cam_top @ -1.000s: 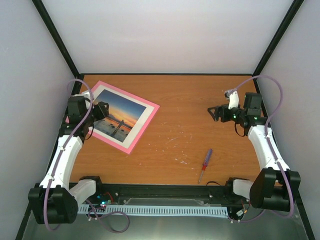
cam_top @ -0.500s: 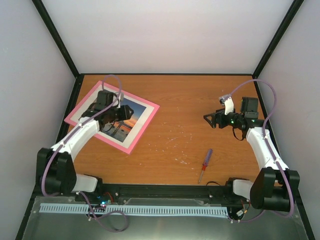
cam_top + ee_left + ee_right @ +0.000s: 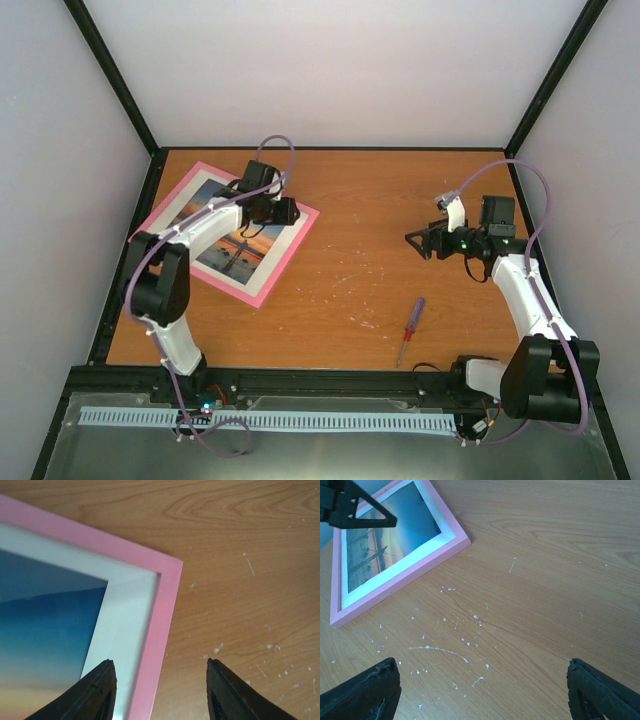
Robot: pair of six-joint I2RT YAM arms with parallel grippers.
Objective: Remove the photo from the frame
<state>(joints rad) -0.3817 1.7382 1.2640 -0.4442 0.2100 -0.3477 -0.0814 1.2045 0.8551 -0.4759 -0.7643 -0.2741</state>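
The pink frame (image 3: 290,255) lies face up at the left of the table, with the sunset photo (image 3: 235,250) showing inside a white mat. My left gripper (image 3: 292,212) is open and empty above the frame's right corner. In the left wrist view its jaws (image 3: 159,661) straddle the pink border (image 3: 165,610), one fingertip over the mat (image 3: 125,610) and the other over bare table; the photo (image 3: 45,610) is at the left. My right gripper (image 3: 415,242) is open and empty over the table's right half. The right wrist view (image 3: 479,665) shows the frame (image 3: 400,584) far off.
A screwdriver (image 3: 410,330) with a purple and red handle lies on the wooden table (image 3: 370,190) near the front right. White scratch marks (image 3: 470,650) dot the wood below the right gripper. Walls close off the back and both sides.
My left arm has swung from the frame's left side across it to its right corner. My right gripper has drifted slightly to the left. The frame has not moved.
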